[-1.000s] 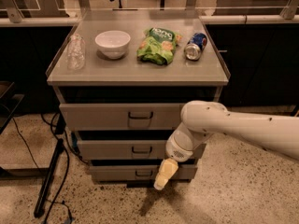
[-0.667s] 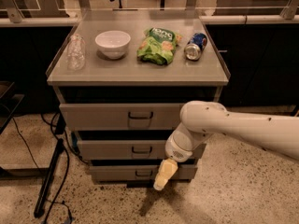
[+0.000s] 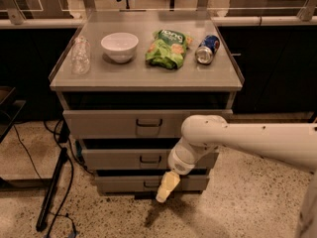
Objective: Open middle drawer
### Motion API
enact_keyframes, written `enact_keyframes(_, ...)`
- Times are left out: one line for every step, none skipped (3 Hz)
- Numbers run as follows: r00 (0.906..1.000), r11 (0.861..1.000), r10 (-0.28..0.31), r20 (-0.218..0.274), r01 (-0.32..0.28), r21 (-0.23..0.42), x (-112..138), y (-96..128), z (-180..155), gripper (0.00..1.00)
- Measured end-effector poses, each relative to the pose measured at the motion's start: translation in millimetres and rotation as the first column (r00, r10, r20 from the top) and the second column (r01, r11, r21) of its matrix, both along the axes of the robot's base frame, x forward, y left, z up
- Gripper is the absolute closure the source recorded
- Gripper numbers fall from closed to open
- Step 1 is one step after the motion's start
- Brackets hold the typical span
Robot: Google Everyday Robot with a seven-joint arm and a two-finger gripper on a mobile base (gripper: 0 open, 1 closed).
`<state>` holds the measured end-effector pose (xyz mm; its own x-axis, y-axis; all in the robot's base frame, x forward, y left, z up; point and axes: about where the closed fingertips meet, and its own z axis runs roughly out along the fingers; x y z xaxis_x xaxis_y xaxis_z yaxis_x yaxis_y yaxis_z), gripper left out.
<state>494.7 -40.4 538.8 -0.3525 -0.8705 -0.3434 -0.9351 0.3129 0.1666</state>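
The middle drawer (image 3: 114, 158) is seen between the tall top drawer (image 3: 104, 124) and the lowest drawer (image 3: 121, 184), its small handle (image 3: 150, 159) untouched. The gripper (image 3: 167, 187) is held pointing down before the lowest drawer, just below that handle; whether it is open or closed cannot be told.

White bowl (image 3: 119, 45) sitting on grey top (image 3: 148, 79). Clear bottle (image 3: 80, 56) lying just left of bowl. Green chip bag (image 3: 167, 48) lying right of bowl; can (image 3: 207, 49) lying on side farther right. Cable (image 3: 29, 155) trailing on floor, below-left of bowl. Gripper (image 3: 163, 196) hanging low, below-right of bowl.
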Motion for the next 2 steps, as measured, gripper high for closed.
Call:
enact_keyframes(0.9999, 1.0, -0.007, -0.01, 0.007, 0.004, 14.9, 9.8, -24.7, 0.0)
enact_keyframes(0.9999, 1.0, -0.007, -0.01, 0.007, 0.004, 14.8, 9.9, -25.0, 0.0)
